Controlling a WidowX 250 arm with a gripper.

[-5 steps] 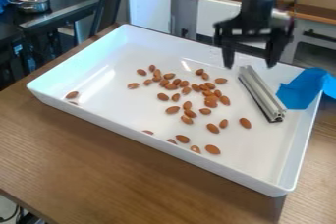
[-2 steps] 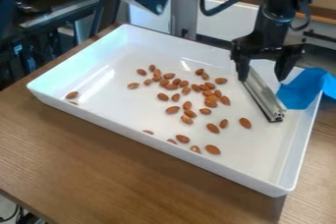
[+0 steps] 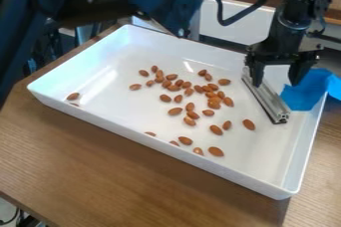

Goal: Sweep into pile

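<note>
Almonds (image 3: 214, 105) scattered in tray (image 3: 166, 148), no proper pile | gripper (image 3: 275, 82) jaws apart, empty | aluminium extrusion (image 3: 269, 100) ungrasped | remaining: grasp, likely whole sweep

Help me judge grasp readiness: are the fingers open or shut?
Open: the fingers stand wide apart near the far end of the metal bar, with the white tray showing between them.
</note>
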